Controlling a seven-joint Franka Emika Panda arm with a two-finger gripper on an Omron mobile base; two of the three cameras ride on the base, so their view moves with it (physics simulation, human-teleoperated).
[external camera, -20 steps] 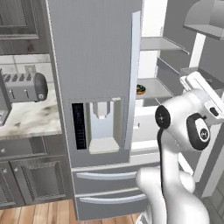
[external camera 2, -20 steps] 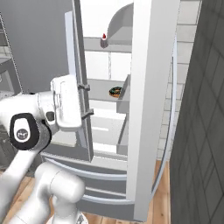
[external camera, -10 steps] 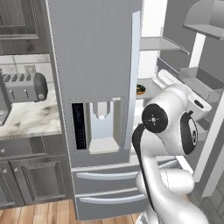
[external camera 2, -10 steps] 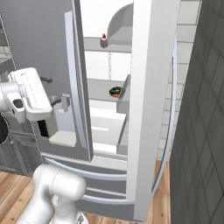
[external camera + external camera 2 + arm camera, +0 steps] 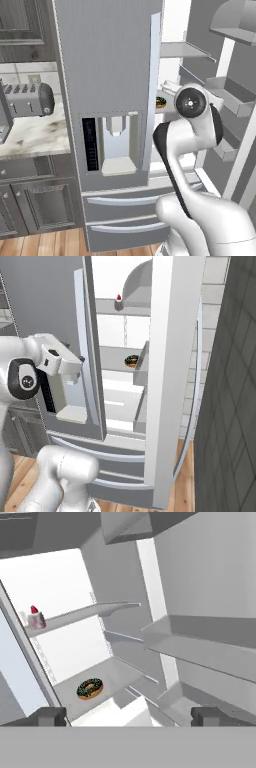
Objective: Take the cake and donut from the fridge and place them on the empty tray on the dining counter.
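Inside the fridge (image 5: pixel 170 381), the donut (image 5: pixel 90 688) waits ahead of released fingers (image 5: pixel 52 716), which risk clipping the closed door's edge reaching in.

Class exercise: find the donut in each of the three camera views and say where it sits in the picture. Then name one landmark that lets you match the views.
Left base view: donut right of centre, peeking past the closed door's edge, beside the arm.
Right base view: donut near centre, on the middle shelf.
Hand view: donut lower left, on the lower shelf.
Shared landmark: the fridge shelf above it carries the cake.
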